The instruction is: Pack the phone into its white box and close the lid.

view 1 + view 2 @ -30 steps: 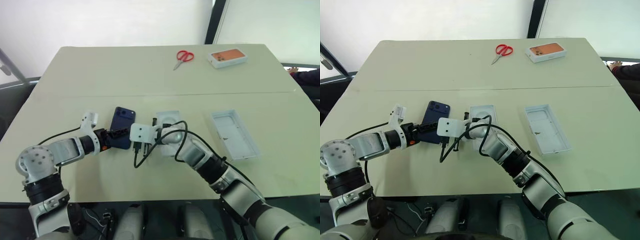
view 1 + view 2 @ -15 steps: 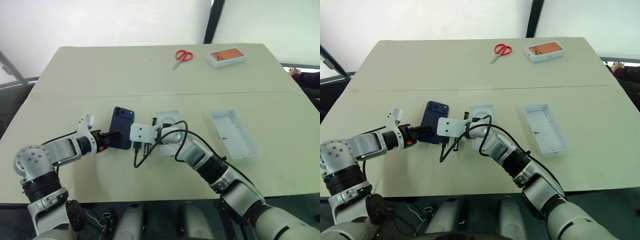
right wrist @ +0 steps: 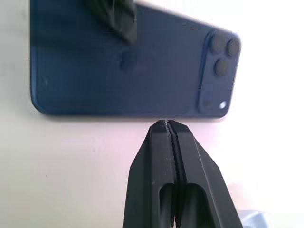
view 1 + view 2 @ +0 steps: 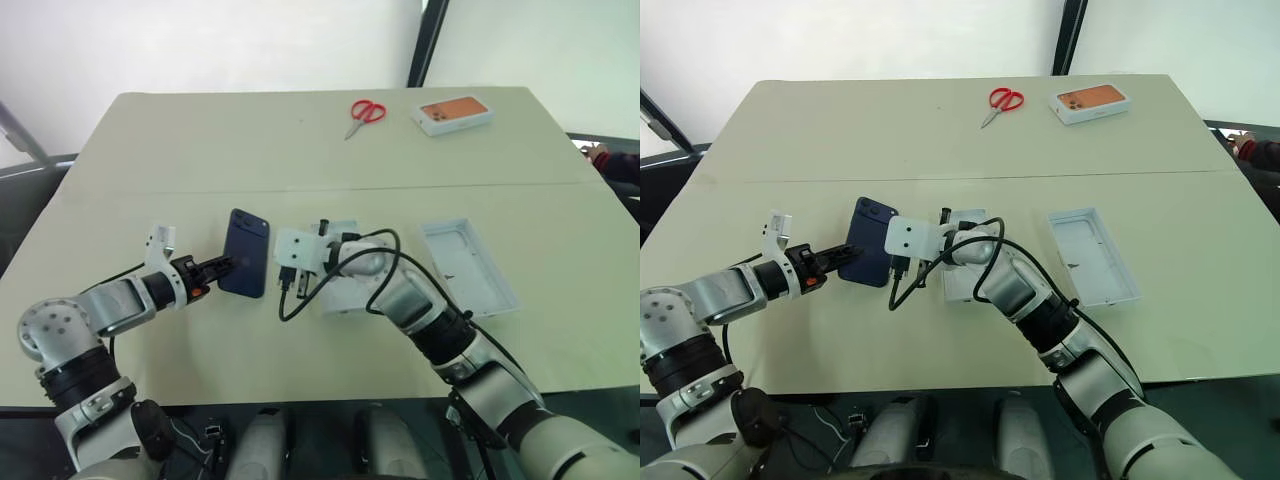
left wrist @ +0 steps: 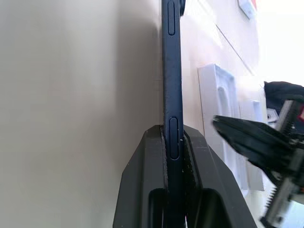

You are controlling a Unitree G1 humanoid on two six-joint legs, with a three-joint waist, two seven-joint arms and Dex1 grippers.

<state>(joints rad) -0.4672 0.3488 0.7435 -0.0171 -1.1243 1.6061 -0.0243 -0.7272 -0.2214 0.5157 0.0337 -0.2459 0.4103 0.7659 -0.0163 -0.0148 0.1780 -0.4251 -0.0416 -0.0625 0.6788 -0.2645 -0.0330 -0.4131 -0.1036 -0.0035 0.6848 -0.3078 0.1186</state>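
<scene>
A: What sort of place is this?

B: A lab or a test room, I'd say, not a home. A wide, plain beige table [image 4: 300,150] takes up the middle of the frame, and a seam runs straight across it.

A: What else shows it?

B: Blank white panels stand along the top of the frame, with a dark upright post [image 4: 428,42] between them at the upper right. Dark floor shows at the left edge.

A: And on the table?

B: A few props set well apart: red scissors [image 4: 366,113] and a white box with an orange phone picture [image 4: 455,113] at the top right, and an open white tray [image 4: 468,268] at the right.
</scene>
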